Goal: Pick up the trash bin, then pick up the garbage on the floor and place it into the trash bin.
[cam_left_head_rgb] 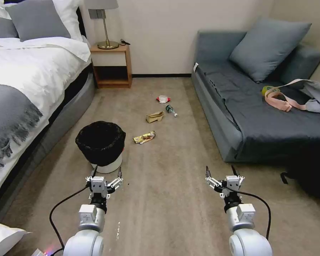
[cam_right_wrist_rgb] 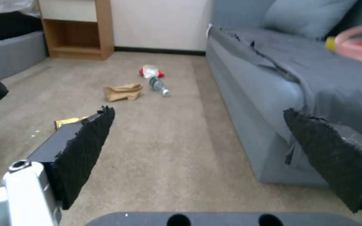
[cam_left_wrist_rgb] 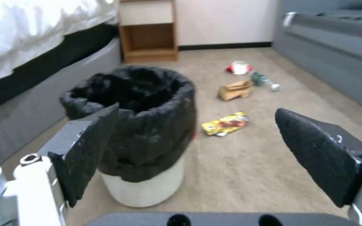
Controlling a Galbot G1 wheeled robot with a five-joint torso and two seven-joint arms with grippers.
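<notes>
No readable text, label, brand or number on wrappers, bottle, bin or furniture.

1 trash bin (cam_left_head_rgb: 100, 146), 4 garbage pieces (cam_left_head_rgb: 144, 137) (all floored), 2 end effectors (cam_left_head_rgb: 107, 174).

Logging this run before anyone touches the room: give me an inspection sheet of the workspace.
Surface: beige carpet, no spills seen.
Job's things: trash bin upright by the bed; yellow wrapper, brown paper bag, bottle and red-and-white packet lie on the floor beyond it.
Clutter: tape roll with pink strap on the sofa.
Grippers: left gripper open, just short of the bin; right gripper open over bare carpet.
Cables: black cable on each forearm.
Surroundings: nightstand with lamp.
</notes>
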